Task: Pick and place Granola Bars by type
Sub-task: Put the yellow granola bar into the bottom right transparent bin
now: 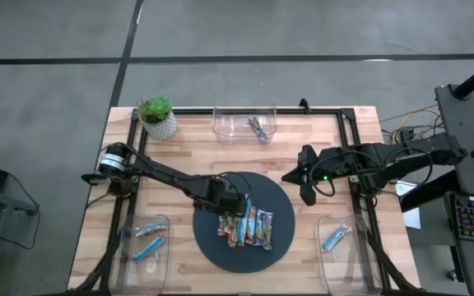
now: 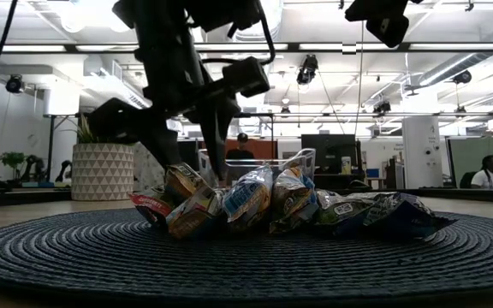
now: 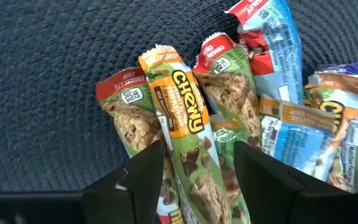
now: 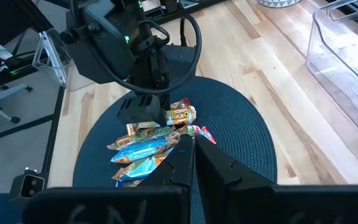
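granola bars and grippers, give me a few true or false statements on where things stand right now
1. The left gripper straddles a green Chewy bar on the round mat. True.
2. The right gripper is open wide. False: its fingers are shut, and it hangs above the table away from the pile.
3. Every clear bin is empty. False: the far bin holds one bar, the left bin two blue ones, the right bin one.
4. A potted plant stands at a far table corner. True.

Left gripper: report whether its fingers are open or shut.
Open. The left gripper has its two dark fingers spread either side of a green Chewy bar on the mat.
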You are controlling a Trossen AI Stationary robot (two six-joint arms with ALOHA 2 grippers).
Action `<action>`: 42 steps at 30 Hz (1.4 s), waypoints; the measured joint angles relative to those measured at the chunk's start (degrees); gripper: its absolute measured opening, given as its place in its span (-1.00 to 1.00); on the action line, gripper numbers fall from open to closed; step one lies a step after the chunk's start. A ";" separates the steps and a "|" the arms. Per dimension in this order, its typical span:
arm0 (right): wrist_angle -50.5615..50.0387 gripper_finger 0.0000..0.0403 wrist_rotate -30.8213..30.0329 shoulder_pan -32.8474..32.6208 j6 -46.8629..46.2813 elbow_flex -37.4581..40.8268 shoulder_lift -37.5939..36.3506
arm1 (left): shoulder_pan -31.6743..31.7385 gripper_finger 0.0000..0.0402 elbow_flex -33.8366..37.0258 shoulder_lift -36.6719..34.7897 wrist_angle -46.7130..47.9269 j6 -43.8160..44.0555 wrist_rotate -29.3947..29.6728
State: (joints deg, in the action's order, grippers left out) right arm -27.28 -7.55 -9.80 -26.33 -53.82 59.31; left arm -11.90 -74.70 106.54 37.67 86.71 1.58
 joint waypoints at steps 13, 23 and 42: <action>-1.30 -0.96 0.03 0.00 -0.02 0.00 0.00 | 0.11 -0.12 0.14 0.57 -0.15 0.09 0.50; -1.28 -0.96 0.03 0.00 -0.02 0.00 0.00 | 0.15 -0.14 0.88 0.57 -0.59 0.46 0.19; -1.28 -0.96 0.02 -0.02 -0.02 0.00 -0.02 | 0.20 -0.70 1.01 0.57 -3.83 -2.46 -0.72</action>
State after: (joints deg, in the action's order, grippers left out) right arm -28.56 -7.53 -9.82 -26.35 -53.82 59.29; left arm -11.70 -73.69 107.11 33.84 84.25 0.86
